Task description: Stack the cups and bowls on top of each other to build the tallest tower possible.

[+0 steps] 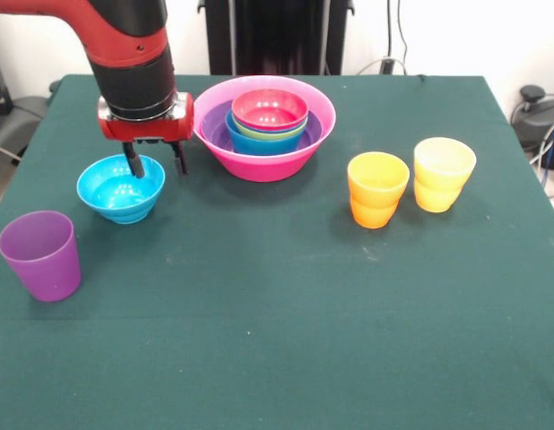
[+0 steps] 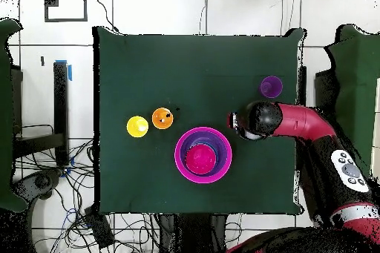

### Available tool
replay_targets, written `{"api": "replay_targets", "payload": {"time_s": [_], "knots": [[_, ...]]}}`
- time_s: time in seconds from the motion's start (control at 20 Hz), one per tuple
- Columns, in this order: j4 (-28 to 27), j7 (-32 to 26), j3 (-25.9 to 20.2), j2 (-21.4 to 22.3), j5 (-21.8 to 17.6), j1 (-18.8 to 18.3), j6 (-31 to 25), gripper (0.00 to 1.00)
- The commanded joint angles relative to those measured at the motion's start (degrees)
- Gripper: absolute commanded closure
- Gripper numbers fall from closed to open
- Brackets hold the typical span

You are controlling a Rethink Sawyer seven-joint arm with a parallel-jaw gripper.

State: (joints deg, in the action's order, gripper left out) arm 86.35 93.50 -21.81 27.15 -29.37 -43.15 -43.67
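Currently end effector (image 1: 156, 165) spread astride cyan bowl (image 1: 120, 189) rim, tower (image 1: 264, 125) beside.

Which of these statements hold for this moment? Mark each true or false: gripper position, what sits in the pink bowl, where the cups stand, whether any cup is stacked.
1. The gripper is down at the cyan bowl, one finger inside its rim. True.
2. The big hot-pink bowl is empty. False: smaller bowls are nested in it, the small red-pink bowl on top.
3. The orange cup and the yellow cup stand upright side by side. True.
4. The purple cup sits inside the cyan bowl. False: it stands alone on the table.
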Motion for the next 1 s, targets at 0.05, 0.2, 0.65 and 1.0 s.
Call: {"api": "replay_targets", "payload": {"time_s": [0.05, 0.2, 0.65, 1.0], "knots": [[-2.40, 1.87, 0.96, -2.84, -1.87, 2.46, 2.74, 0.00], [-2.45, 2.03, 1.31, -3.75, -2.36, 2.26, 3.66, 0.00], [-1.49, 0.55, 2.43, -5.18, -3.94, 0.32, 5.96, 0.00], [-2.39, -1.59, 2.08, -7.02, -4.32, -1.45, 7.54, 0.00]]}}
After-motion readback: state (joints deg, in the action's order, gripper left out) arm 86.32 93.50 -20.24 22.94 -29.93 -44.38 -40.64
